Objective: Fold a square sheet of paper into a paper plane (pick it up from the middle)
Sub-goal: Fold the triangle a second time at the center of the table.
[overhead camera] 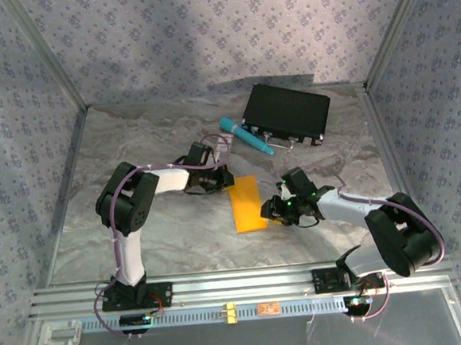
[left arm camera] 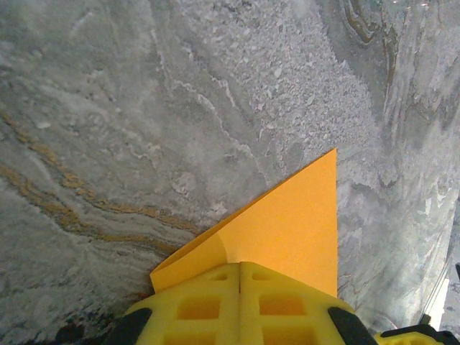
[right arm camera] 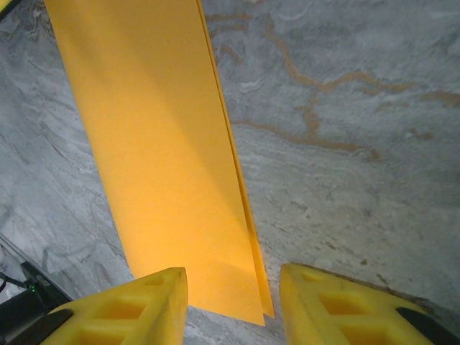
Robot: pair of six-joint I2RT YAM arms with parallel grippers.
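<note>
The square sheet of paper (overhead camera: 246,203) is orange-yellow and lies folded in half as a long rectangle in the middle of the table. My left gripper (overhead camera: 221,179) sits at its far left corner. In the left wrist view the yellow fingers (left arm camera: 208,305) are pressed together on the paper (left arm camera: 287,223), whose corner bends up into them. My right gripper (overhead camera: 278,209) is at the sheet's near right corner and stands open. In the right wrist view its fingertips (right arm camera: 154,298) straddle the near end of the doubled paper (right arm camera: 158,144) without touching it.
A black case (overhead camera: 286,114) lies at the back right with a teal pen (overhead camera: 245,135) beside its left end. Patterned walls (overhead camera: 18,117) close in the marble table (overhead camera: 139,228) on three sides. An aluminium rail (overhead camera: 239,285) runs along the near edge.
</note>
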